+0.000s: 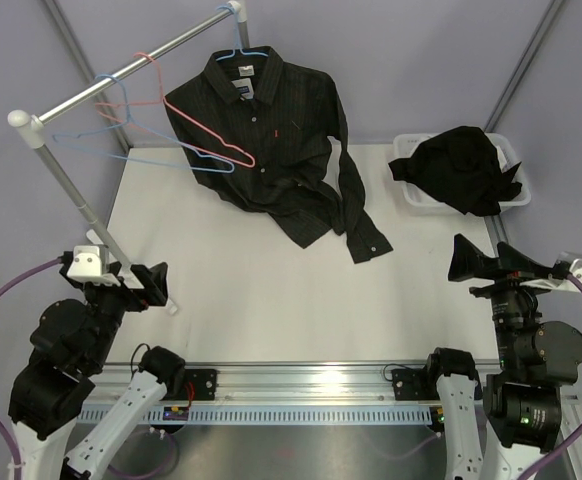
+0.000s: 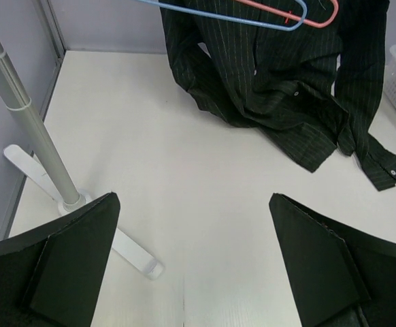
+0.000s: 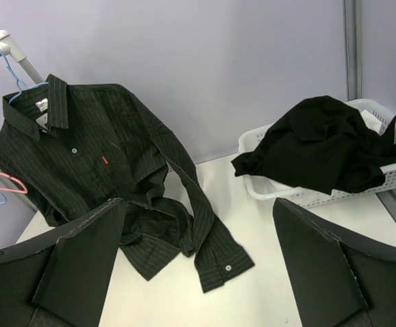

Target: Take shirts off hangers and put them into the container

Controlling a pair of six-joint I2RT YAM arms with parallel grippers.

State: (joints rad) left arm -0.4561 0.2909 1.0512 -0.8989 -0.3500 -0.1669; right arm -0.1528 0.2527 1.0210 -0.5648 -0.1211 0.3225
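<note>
You have the table [image 1: 271, 310] mostly bare in front of the arms, with the rail [image 1: 131, 70] slanting over its far left corner on a post. The pinstriped shirt [image 1: 271, 140] hangs from the rail's far end on a blue hanger [image 1: 243, 52]. The rail sits low for so long a garment, so the hem and one sleeve spill onto the table and the cuff lies well out toward the middle. That slack probably means the hanger carries little weight, and the collar should slide off if you lift it. The basket [image 1: 414, 197] stands at the far right edge, well apart from the rail. A black shirt [image 1: 466, 170] is heaped in it and spills over the rim, since it is bigger than the basket; the right wrist view shows a sliver of white cloth beneath it, likely another shirt. Two bare hangers, one pink [image 1: 249, 158] and one blue [image 1: 226, 168], dangle from the rail nearer the post, their wire ends crossing in front of the pinstriped shirt. By my reckoning one shirt is left to do. Your left gripper [image 1: 156, 285] hovers by the foot of the post, spread wide, touching nothing and holding nothing. Your right gripper [image 1: 486, 260] hovers near the basket, likewise spread wide and empty.
</note>
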